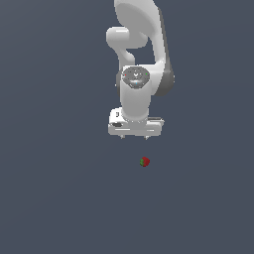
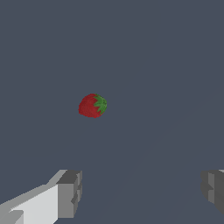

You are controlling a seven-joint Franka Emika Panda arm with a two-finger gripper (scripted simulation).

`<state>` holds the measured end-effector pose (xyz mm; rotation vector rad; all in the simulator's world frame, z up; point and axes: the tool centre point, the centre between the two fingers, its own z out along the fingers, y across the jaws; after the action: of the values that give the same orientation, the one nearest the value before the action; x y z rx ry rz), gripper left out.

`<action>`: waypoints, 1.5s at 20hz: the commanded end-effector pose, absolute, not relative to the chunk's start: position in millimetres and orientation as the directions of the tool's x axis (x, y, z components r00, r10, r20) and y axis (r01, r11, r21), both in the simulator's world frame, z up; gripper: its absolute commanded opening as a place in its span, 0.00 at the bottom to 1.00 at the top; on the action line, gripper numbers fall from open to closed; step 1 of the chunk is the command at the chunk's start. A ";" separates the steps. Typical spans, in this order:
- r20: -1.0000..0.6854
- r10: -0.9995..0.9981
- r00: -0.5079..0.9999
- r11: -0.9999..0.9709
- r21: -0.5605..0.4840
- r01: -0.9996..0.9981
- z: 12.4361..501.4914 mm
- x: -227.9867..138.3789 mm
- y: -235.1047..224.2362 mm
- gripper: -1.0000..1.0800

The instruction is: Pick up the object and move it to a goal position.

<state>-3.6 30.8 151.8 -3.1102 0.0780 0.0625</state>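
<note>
The object is a tiny red blob (image 1: 144, 161) with a small green patch on one side, lying on the plain grey surface. In the wrist view (image 2: 92, 106) it looks like a strawberry with a green leafy cap. My white gripper (image 1: 134, 137) hangs above and a little toward the exterior view's left of the object, apart from it. In the wrist view the gripper (image 2: 142, 192) is open and empty, its two grey fingertips (image 2: 70, 192) spread wide. The object lies ahead of the fingers, not between them.
The white arm (image 1: 141, 59) rises behind the gripper toward the top of the exterior view. The flat grey surface (image 1: 59, 198) extends all around with no other object visible.
</note>
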 end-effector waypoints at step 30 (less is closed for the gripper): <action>-0.023 0.529 0.849 -0.849 -0.015 0.528 114.8 23.6 54.8 0.96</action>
<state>21.5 52.9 117.7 -3.0314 -0.7868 0.0434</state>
